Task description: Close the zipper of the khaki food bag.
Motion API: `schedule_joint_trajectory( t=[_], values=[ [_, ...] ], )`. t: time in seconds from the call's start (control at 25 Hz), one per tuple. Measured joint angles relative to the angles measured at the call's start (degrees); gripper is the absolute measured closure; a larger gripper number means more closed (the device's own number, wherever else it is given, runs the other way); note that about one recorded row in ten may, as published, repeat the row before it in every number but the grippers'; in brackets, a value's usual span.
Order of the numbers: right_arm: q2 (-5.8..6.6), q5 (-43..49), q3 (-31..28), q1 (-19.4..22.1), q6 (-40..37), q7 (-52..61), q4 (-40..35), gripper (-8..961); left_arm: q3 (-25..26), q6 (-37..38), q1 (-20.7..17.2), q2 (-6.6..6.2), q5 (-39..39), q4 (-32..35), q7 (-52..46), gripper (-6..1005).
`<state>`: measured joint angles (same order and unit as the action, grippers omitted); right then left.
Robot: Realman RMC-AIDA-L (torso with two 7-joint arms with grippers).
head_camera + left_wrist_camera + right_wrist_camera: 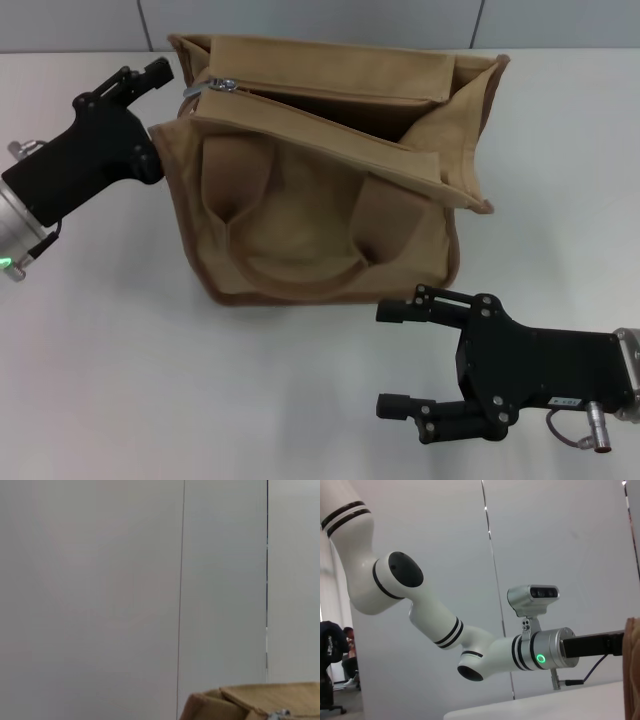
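The khaki food bag (320, 200) stands on the white table in the middle of the head view. Its top gapes open along the zipper (330, 110). The silver slider (222, 84) sits at the bag's left end. My left gripper (150, 90) is at the bag's upper left corner, just left of the slider and apart from it. My right gripper (392, 358) is open and empty, low over the table in front of the bag's right side. A corner of the bag (250, 705) and a glint of the slider (282, 713) show in the left wrist view.
The bag's looped handle lies flopped over its front face. A grey wall stands behind the table's far edge (560, 48). In the right wrist view the left arm (485, 655) reaches toward a sliver of the bag (632, 670).
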<state>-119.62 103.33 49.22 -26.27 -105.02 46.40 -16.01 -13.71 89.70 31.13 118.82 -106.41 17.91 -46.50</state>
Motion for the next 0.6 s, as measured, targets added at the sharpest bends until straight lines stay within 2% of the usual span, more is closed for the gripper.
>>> schedule_joint_trajectory(
  t=[0.28,0.6],
  values=[
    [0.0,-0.66,0.0,0.15,0.17,0.0,0.02,118,-0.04,-1.98,-0.16,0.06,6.18,-1.71,0.56,290],
    [0.0,-1.3,-0.08,-0.06,1.19,0.0,0.02,119,-0.67,-1.98,-0.72,0.03,6.03,-1.67,1.0,331]
  ],
)
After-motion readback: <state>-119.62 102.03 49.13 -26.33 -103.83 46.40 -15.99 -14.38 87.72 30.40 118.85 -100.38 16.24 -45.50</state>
